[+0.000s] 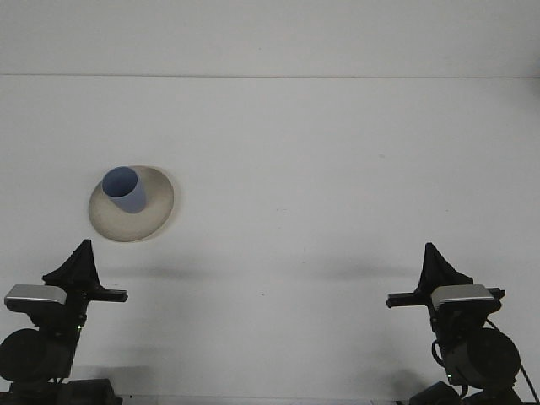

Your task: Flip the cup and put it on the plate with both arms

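A light blue cup [125,190] stands upright, mouth up, on the left part of a beige plate [157,207] at the left of the white table. My left gripper [83,245] is pulled back at the bottom left, well short of the plate, shut and empty. My right gripper [430,247] is at the bottom right, far from the cup, also shut with nothing in it. Both point away over the table.
The white table [321,169] stretches to a back edge near the top of the view. Dark cables hang near the arm bases at the bottom corners.
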Motion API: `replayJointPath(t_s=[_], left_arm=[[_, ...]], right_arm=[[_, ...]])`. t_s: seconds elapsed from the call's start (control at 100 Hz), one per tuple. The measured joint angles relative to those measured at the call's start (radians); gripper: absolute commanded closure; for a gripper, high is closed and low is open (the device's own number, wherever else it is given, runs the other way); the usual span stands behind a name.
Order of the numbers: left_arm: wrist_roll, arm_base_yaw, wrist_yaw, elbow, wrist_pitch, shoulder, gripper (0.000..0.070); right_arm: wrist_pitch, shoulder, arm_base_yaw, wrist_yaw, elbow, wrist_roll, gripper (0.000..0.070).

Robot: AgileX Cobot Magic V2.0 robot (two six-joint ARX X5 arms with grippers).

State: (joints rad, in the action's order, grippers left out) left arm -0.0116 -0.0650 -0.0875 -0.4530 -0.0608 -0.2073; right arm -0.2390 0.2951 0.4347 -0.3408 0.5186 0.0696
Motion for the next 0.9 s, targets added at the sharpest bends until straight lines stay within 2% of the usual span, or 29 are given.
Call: replayJointPath(t_s=[0.4,0.59,0.9], left_arm=[[-0.001,0.004,0.004,0.012,0.009,0.014,0.0687],[-0.032,0.045,0.019,0.218,0.132,0.089,0.0687],[-0.042,0.056,0.040,0.418,0.204,0.202,0.0687]], right_arm=[[0.000,0.000,0.000,0.000,0.000,0.000,0.0700],[0.000,0.000,0.000,0.000,0.000,0.000,0.0700],[0.002,0.000,0.000,0.000,0.000,0.000,0.0700]])
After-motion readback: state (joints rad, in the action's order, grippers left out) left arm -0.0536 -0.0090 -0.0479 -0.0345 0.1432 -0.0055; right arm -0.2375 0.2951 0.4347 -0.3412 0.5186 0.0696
